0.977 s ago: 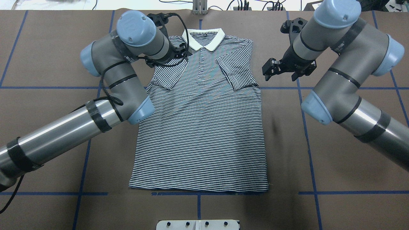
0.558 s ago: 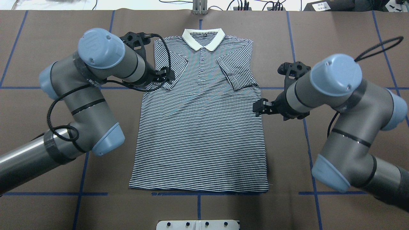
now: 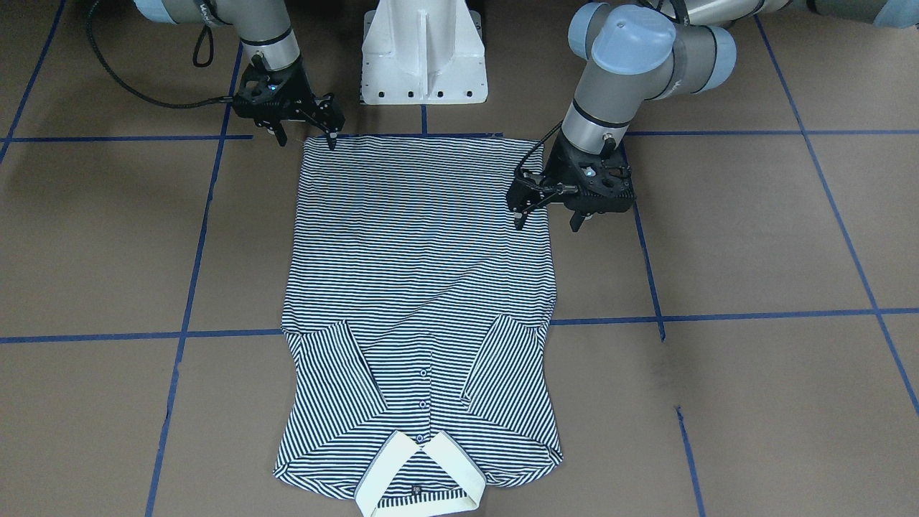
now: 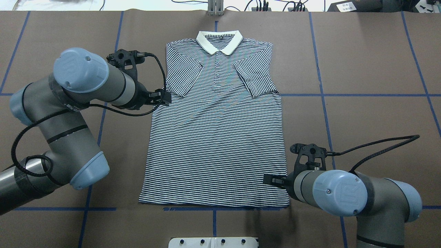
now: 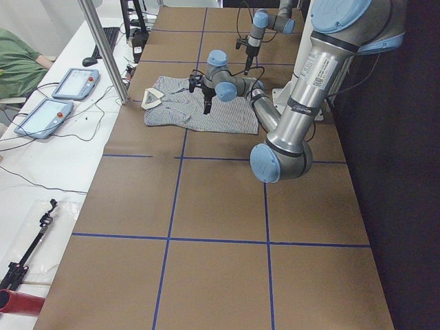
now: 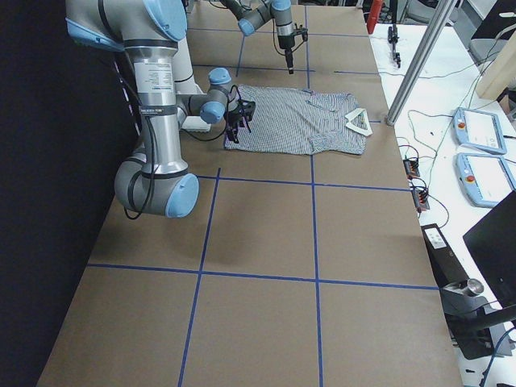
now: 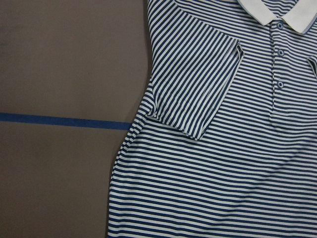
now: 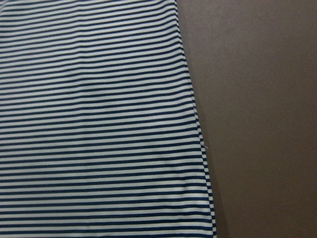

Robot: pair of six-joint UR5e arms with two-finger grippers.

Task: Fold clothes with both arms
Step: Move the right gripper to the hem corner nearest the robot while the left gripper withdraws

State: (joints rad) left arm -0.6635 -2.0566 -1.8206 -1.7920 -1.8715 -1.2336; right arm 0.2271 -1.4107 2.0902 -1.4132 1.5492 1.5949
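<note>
Overhead, the right end effector (image 4: 274, 180) is mostly hidden beneath its wrist (image 4: 339, 193).

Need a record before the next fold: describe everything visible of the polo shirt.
The polo shirt lies flat, front up, on the brown table, its plain cream collar away from the robot. It has thin navy-and-white stripes, seemingly knit, and small buttons down the placket. Both short sleeves are folded in over the chest; the body is unfolded, the hem straight. The left gripper hangs open at one side edge, the right gripper open at a hem corner.
</note>
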